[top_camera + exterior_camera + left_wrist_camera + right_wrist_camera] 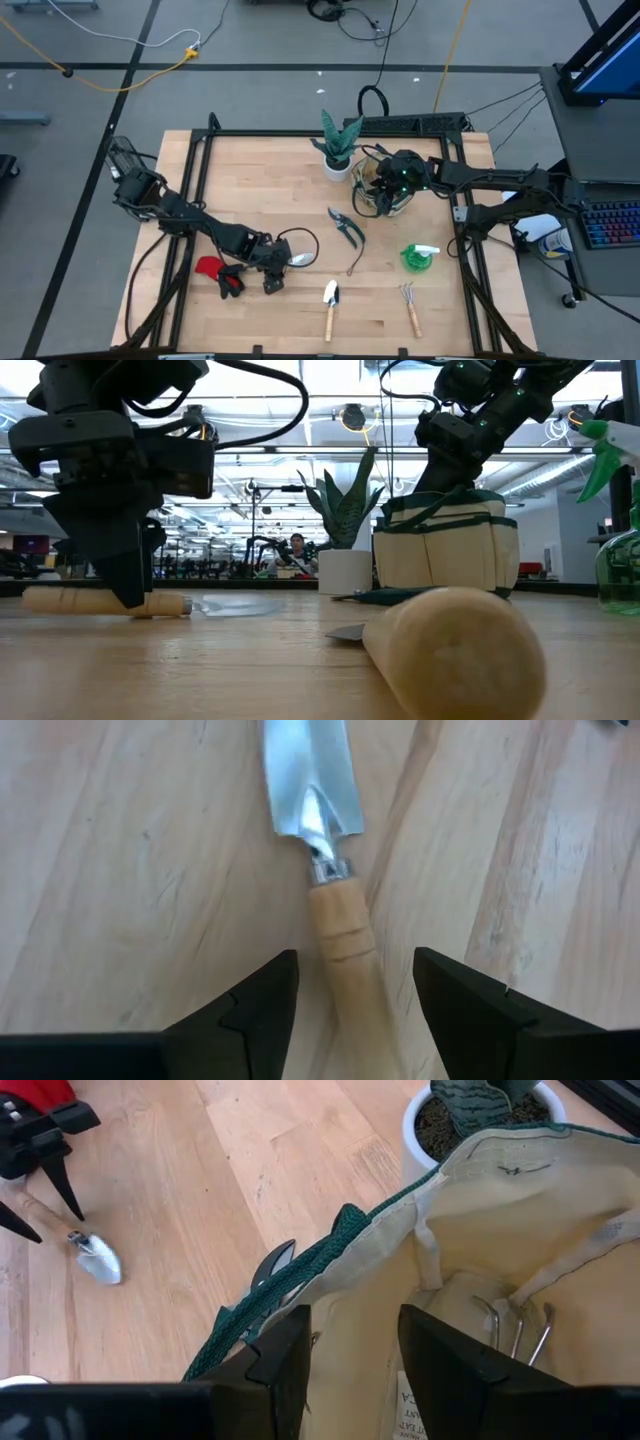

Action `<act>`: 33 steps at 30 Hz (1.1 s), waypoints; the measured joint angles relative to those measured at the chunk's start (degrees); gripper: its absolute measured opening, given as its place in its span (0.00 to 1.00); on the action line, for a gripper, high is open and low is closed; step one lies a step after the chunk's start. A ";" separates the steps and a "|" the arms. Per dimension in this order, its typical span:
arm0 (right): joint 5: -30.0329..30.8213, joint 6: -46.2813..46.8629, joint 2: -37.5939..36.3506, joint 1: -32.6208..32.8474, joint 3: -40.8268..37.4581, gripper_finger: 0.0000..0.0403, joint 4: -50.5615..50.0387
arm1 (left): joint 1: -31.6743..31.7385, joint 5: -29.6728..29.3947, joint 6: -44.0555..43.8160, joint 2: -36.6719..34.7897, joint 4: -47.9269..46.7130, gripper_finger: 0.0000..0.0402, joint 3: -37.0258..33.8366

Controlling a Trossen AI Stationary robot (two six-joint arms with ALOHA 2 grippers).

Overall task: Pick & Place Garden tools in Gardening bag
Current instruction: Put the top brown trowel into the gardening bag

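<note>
A wooden-handled trowel (pixel 340 935) lies flat on the table, blade (pixel 298 260) toward the right. My left gripper (pixel 355 990) is open and points down over it. One finger stands on each side of the handle with a gap on both sides, and the tips are close to the table (pixel 130 595). The beige gardening bag (pixel 520 1230) with green trim stands upright toward the back, just right (pixel 375 197) of the middle. My right gripper (pixel 355 1345) is open above its mouth, looking down into it. Metal tines (pixel 512 1330) of a tool show inside the bag. My right gripper reaches slanting down into the bag's mouth. One finger (pixel 285 1350) stands right at the green-trimmed rim (pixel 300 1285). I cannot tell whether it touches the rim or the inner wall.
Red-and-black gloves (pixel 215 270) lie just left of my left gripper. Pruning shears (pixel 347 228), a green spray bottle (pixel 418 257), a second trowel (pixel 330 300) and a small rake (pixel 410 308) lie about the table's middle and near edge. A potted plant (pixel 338 150) stands beside the bag.
</note>
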 joint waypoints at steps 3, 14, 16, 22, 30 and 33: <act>0.00 0.00 0.00 0.02 0.00 0.35 0.01 | -0.04 -0.50 0.71 -0.34 -0.11 0.52 -0.09; 0.00 0.00 0.00 0.02 0.00 0.35 0.10 | 0.23 -2.27 2.79 -0.23 -2.46 0.35 -0.14; 0.00 0.00 0.00 0.02 0.00 0.35 0.10 | 0.40 -2.52 3.36 -0.21 -2.57 0.28 -0.15; 0.00 0.00 0.00 0.02 0.00 0.35 0.10 | 1.42 -2.10 5.43 -0.21 -2.55 0.16 -0.17; 0.00 0.00 0.00 0.02 0.00 0.35 1.29 | 2.35 -2.49 8.28 -0.95 1.84 0.18 -0.35; -0.01 0.00 0.00 0.02 0.00 0.35 3.06 | 2.69 -4.64 9.75 -1.95 3.20 0.17 -0.48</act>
